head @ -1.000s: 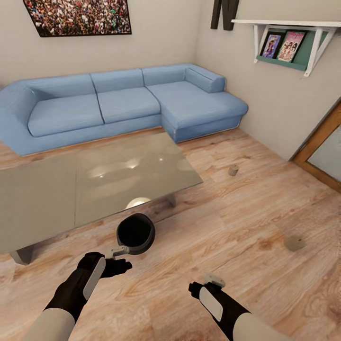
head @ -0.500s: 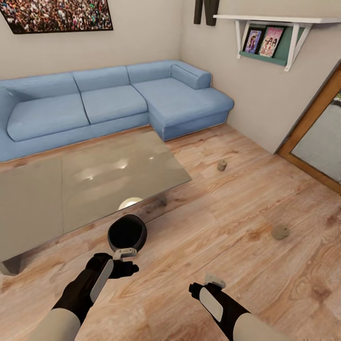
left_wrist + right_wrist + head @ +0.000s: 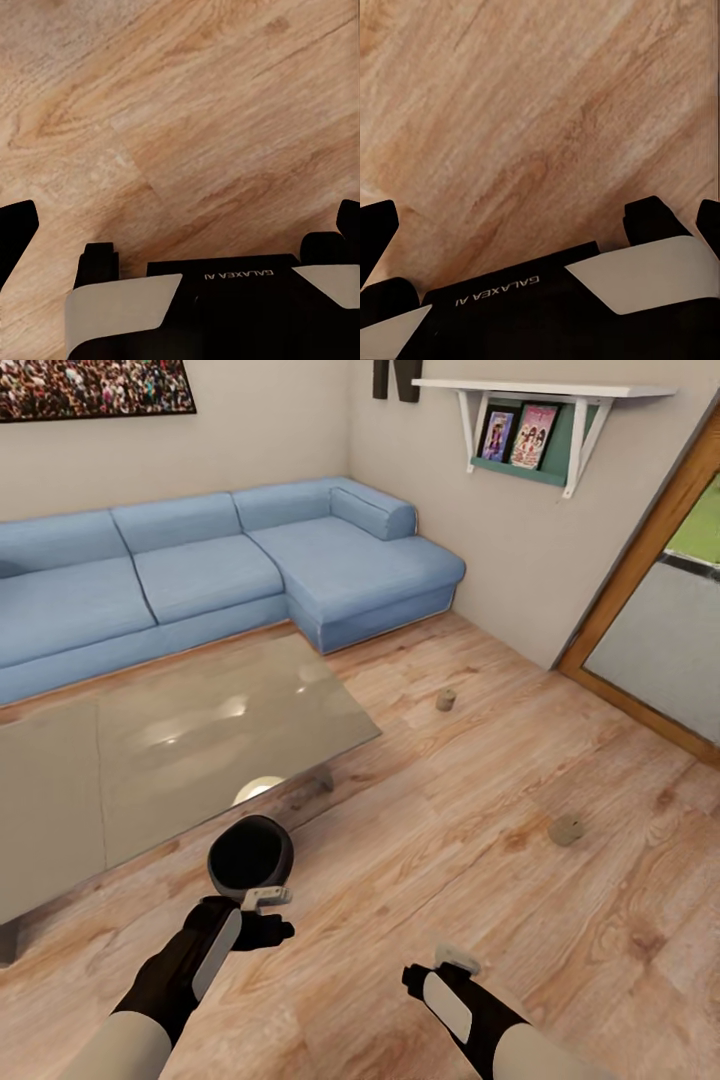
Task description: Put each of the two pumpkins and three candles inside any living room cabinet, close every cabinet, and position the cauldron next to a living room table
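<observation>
The left end effector [image 3: 262, 916] is held low over the wooden floor [image 3: 480, 880], just in front of the cauldron [image 3: 250, 855]; in the left wrist view its two dark fingers [image 3: 16, 232] are spread wide to the frame's edges, and nothing but floor planks is seen between them. The matte black cauldron is set upright on the floor, mouth up, just beside the near edge of the glass-topped desk [image 3: 180, 750], and is not gripped. Behind the desk a blue corner sofa [image 3: 220, 575] is seen along the wall, with a crowd picture [image 3: 90, 388] hung above it. Further right, one candle [image 3: 446, 700] is stood on the floor beyond the desk's far corner, in front of the sofa's chaise end. A second candle [image 3: 566, 830] is found well apart from the first, on open floor towards the wood-framed door [image 3: 650, 610]. On the wall above, a white bracket shelf [image 3: 540, 420] with two picture cards is fixed. The right end effector [image 3: 435, 968] is held low at the near right; in the right wrist view its fingers [image 3: 375, 236] are likewise spread fully apart, with bare floor between them and nothing gripped.
</observation>
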`<state>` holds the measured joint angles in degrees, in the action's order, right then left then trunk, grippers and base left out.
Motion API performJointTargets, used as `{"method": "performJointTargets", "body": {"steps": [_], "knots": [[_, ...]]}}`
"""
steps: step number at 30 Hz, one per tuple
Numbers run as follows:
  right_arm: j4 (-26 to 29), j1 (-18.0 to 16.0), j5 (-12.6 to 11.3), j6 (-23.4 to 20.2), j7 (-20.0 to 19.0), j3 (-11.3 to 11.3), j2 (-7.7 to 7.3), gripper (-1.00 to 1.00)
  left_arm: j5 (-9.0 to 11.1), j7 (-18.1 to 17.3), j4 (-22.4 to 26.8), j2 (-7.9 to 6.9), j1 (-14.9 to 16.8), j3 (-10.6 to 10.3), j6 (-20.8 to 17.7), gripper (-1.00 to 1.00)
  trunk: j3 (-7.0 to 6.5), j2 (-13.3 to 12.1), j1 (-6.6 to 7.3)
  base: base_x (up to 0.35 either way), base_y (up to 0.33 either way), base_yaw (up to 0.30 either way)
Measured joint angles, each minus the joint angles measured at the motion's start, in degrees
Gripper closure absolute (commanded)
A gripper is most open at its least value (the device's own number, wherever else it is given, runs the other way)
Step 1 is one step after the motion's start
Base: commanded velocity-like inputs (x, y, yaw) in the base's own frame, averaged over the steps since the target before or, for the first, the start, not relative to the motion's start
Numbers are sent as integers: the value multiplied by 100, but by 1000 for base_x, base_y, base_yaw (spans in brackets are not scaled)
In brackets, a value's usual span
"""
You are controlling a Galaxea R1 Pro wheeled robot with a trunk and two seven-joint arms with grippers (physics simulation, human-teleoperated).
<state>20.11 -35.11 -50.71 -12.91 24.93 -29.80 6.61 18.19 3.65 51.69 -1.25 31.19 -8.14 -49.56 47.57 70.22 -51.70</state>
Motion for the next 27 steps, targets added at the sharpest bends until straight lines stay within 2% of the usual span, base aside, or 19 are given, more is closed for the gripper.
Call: {"method": "performJointTargets", "body": {"steps": [7,27], "knots": [[-15,0,0,-1,6,0,-6,-100,6,0,-1,-3,0,-120,0,-100,54,0,0,0,0,-173],[-18,0,1,7,6,0,-7,-100,2,0,-1,-7,0,-134,0,-100,208,0,0,0,0,-173]]}}
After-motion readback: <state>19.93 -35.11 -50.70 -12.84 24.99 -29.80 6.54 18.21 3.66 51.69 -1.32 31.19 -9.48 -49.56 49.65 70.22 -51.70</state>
